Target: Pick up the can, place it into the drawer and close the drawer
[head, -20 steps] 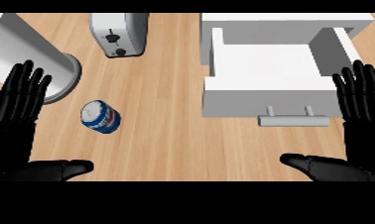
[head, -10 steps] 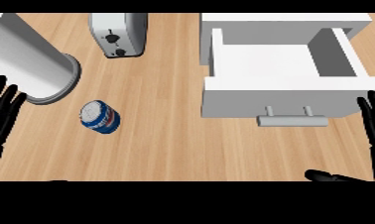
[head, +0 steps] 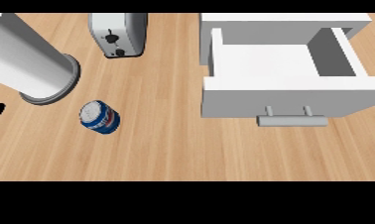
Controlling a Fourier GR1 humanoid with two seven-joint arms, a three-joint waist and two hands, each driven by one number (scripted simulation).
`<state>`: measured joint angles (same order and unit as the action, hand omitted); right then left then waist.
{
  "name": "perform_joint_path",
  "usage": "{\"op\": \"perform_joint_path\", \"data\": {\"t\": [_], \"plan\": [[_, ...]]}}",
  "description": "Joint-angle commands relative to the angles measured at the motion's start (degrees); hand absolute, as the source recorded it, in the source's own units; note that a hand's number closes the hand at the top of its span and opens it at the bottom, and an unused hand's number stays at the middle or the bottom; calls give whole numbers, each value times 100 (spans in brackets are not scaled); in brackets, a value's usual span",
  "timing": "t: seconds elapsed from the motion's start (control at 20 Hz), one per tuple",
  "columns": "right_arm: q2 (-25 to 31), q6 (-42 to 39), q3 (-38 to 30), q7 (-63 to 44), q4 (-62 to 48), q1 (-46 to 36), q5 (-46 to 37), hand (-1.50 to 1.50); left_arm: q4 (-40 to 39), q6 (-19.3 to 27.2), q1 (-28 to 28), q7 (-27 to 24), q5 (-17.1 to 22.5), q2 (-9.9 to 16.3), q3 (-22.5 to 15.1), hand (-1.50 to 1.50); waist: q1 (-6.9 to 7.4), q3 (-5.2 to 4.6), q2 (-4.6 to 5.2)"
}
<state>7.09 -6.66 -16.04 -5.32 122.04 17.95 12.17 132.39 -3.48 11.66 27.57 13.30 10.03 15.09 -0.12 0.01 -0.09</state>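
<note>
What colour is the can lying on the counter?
Blue with a white band and silver top, seen in the head view.

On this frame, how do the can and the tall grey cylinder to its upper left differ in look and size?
The can is blue with white markings and a pale top; the grey cylinder is plain grey-white with no markings. The can is far smaller, while the cylinder is much wider and runs off the view's left edge. The cylinder flares into a ringed base; the can shows none. Both are round and sit on the wooden counter, left of the open drawer.
</note>
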Motion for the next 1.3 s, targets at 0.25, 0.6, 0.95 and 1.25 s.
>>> {"op": "perform_joint_path", "data": {"t": [0.25, 0.6, 0.95, 1.25], "plan": [[84, -665, -732, 184, 146, 603, 728, -150, -167, 44, 31, 240, 860, -356, 376, -150, -10, -3, -4], [252, -1155, -1231, 331, -120, 648, 1004, -150, -926, 312, -802, 532, 974, -252, 381, -150, -43, -1, 6], [-152, -1451, -1371, 328, 66, 873, 1040, -150, -1734, 377, -1178, 167, 497, -414, 58, -150, -38, -2, 7], [-146, -1706, -1638, 179, 60, 790, 1210, -150, -2399, 402, -1250, -344, 122, -474, 10, -150, -28, -2, 6]]}}
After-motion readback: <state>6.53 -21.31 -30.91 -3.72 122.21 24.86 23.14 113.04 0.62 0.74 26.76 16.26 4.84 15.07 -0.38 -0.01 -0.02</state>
